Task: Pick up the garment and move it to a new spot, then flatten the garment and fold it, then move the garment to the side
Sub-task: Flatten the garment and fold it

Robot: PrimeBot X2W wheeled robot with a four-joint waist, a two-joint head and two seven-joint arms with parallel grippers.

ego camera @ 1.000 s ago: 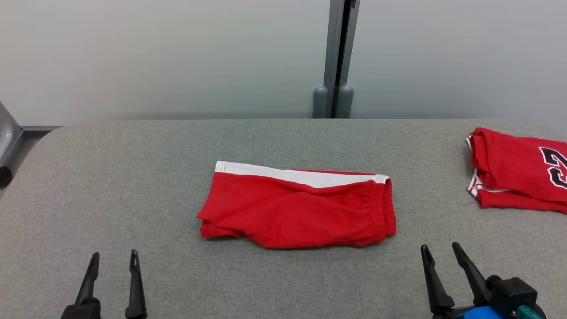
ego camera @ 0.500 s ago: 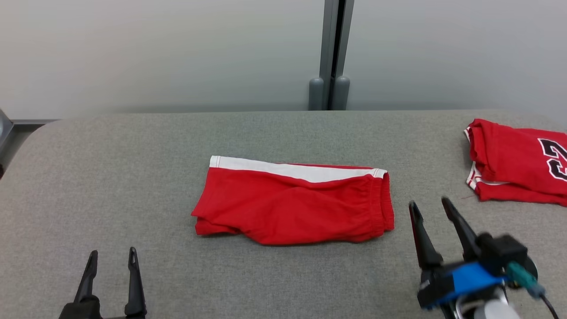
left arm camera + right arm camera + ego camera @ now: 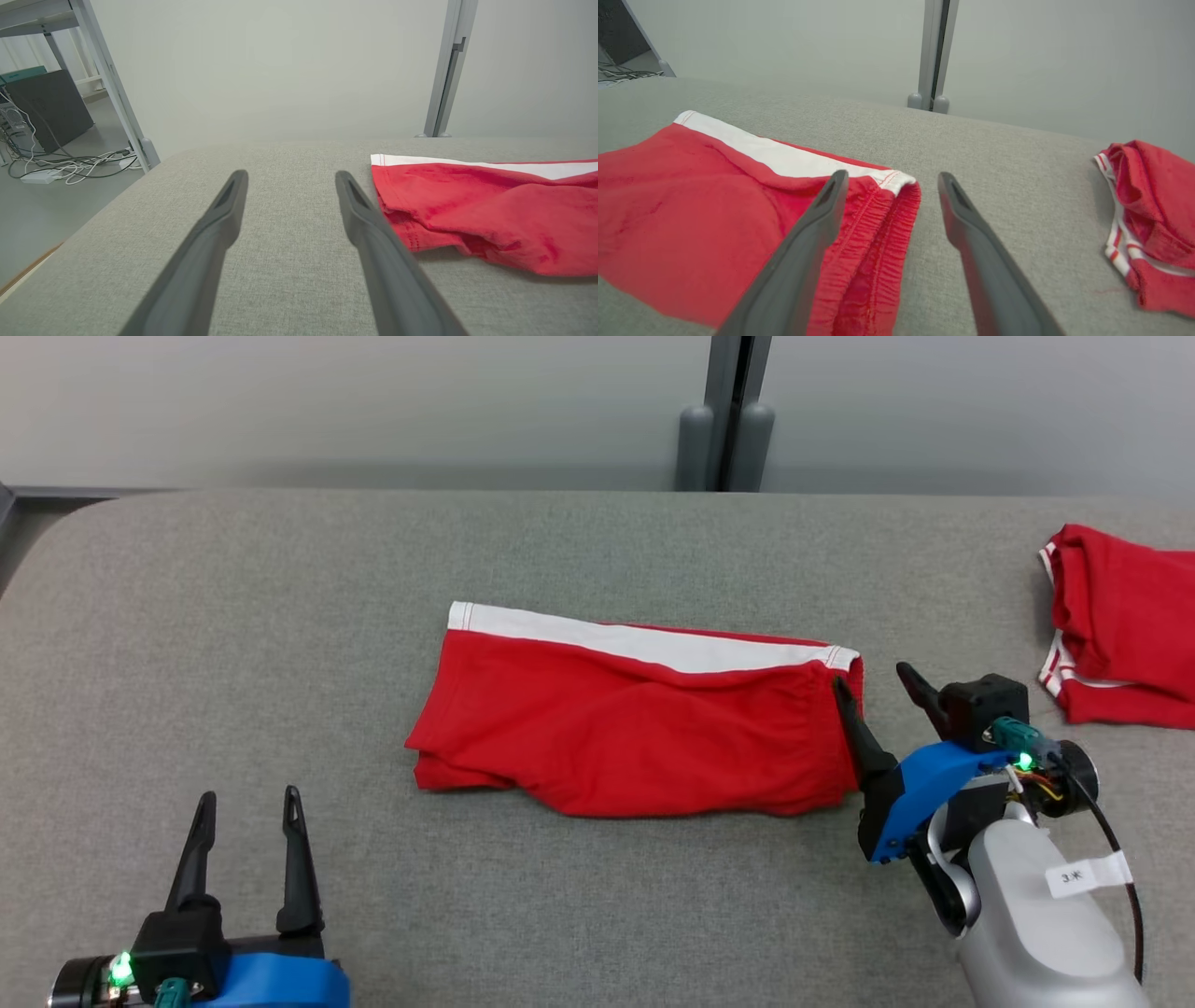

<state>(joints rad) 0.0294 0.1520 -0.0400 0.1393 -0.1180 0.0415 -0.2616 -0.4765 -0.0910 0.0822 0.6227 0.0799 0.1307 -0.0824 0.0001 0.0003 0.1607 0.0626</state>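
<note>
The garment (image 3: 635,728) is a pair of red shorts with a white side stripe, lying folded flat in the middle of the grey table. My right gripper (image 3: 870,675) stands open at its right end, straddling the elastic waistband's edge: the left finger is over the waistband and the right finger over bare table. In the right wrist view the gripper (image 3: 893,174) has the waistband (image 3: 882,219) between and under its fingers. My left gripper (image 3: 250,793) is open at the lower left, clear of the shorts; in its wrist view the gripper (image 3: 290,175) has the garment (image 3: 490,210) just to its right.
A second red garment (image 3: 1120,625) with white trim lies at the table's far right, also in the right wrist view (image 3: 1148,219). A grey post (image 3: 728,411) stands behind the table (image 3: 280,616). Cables and a rack leg (image 3: 112,84) are off the table's left.
My right gripper has moved forward and left, from the front table edge up to the shorts' waistband end. The head camera has tilted down. The left gripper stays open in place.
</note>
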